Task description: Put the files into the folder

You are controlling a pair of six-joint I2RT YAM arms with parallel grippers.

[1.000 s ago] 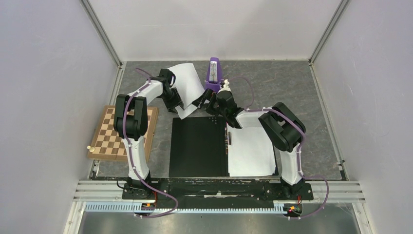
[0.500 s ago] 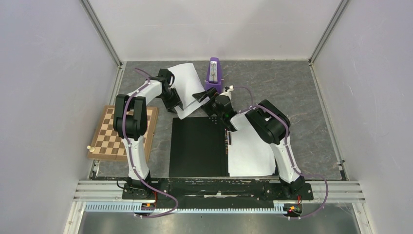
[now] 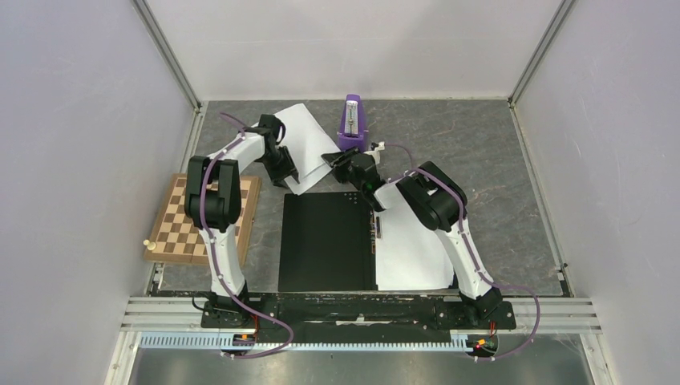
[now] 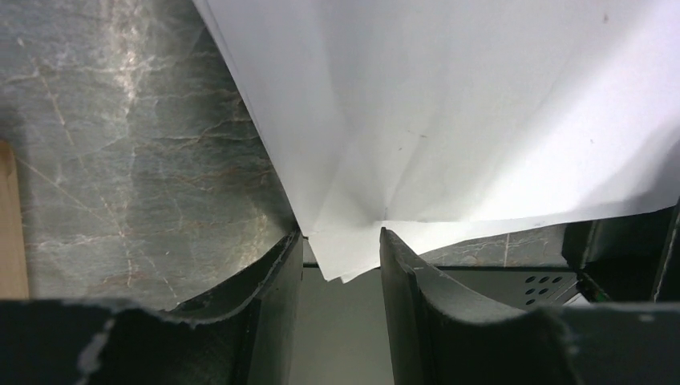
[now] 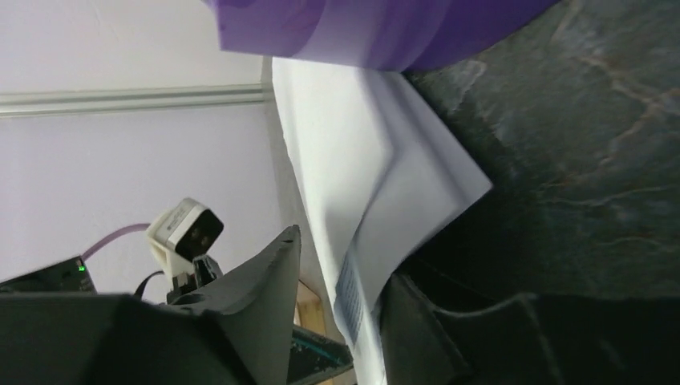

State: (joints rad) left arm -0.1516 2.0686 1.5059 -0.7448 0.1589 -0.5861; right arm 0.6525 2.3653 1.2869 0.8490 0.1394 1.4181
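Black-lined folder [image 3: 325,241]: lying open and flat nearest the arm bases, with its clip running down the spine.
Filed sheet [image 3: 413,249]: resting on the folder's right half; it is risking being pushed askew if new paper is slid across it.
Chessboard [image 3: 180,228]: sitting left of the folder and apart from it, not getting in the way.
Left gripper [image 3: 290,178]: fingers standing apart with the near corner of the loose sheets between them. I cannot tell whether they are biting. The paper is creasing at one fingertip, so a harder pull is likely crumpling or tearing that corner.
Right gripper [image 3: 331,159]: fingers standing apart, straddling the sheets' right edge with a gap showing on one side; closing off-centre is risking catching only some sheets.
Loose sheets [image 3: 303,136]: lying just beyond the folder's far edge and bowing between the grippers; uneven pulling is risking fanning or ripping them.
Purple metronome [image 3: 350,122]: standing right against the sheets' right edge; dragging paper or a swinging wrist is risking toppling it.
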